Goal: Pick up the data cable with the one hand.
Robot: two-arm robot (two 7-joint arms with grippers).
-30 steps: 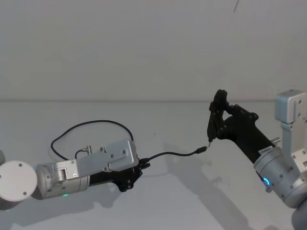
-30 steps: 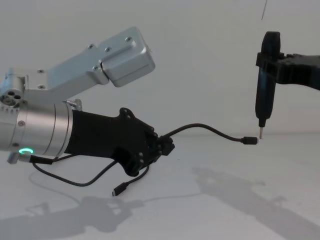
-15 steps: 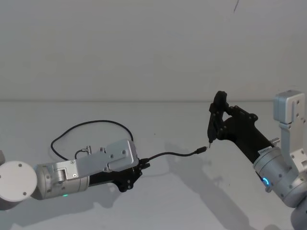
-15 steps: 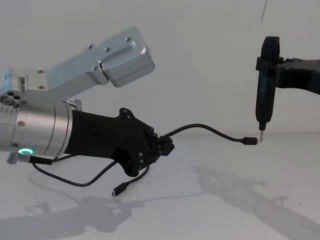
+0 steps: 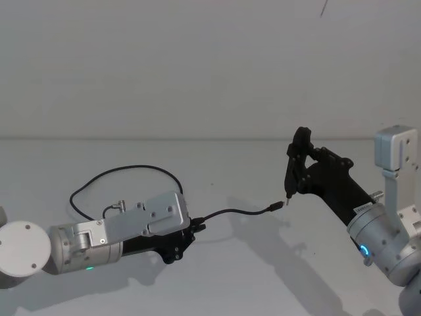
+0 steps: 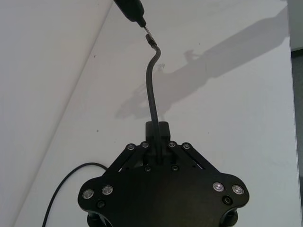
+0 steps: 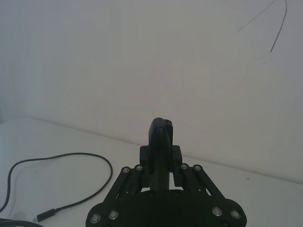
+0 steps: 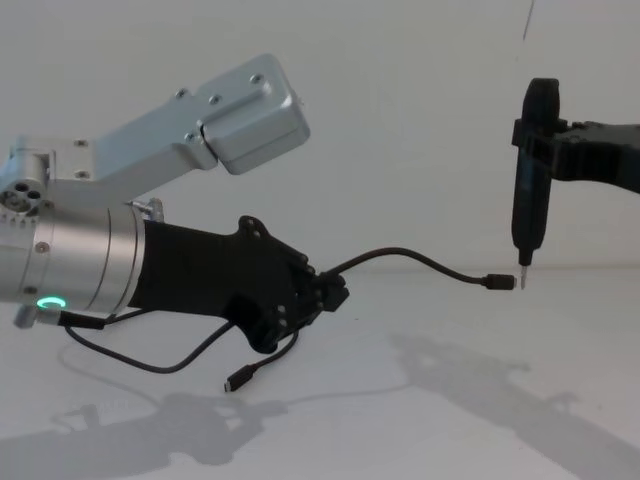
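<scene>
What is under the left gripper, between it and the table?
Under the left gripper one end of the data cable hangs down, its small plug just above or on the table. The gripper's shadow lies below. The cable part inside the fingers is covered.

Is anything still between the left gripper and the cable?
Nothing visible. The left gripper is already shut on the cable, which arches free toward the right gripper, whose tool's tip sits beside the raised plug. The other plug dangles below.

A bare lab: plain white table (image 5: 217, 276) against a white wall (image 5: 197, 66).
</scene>
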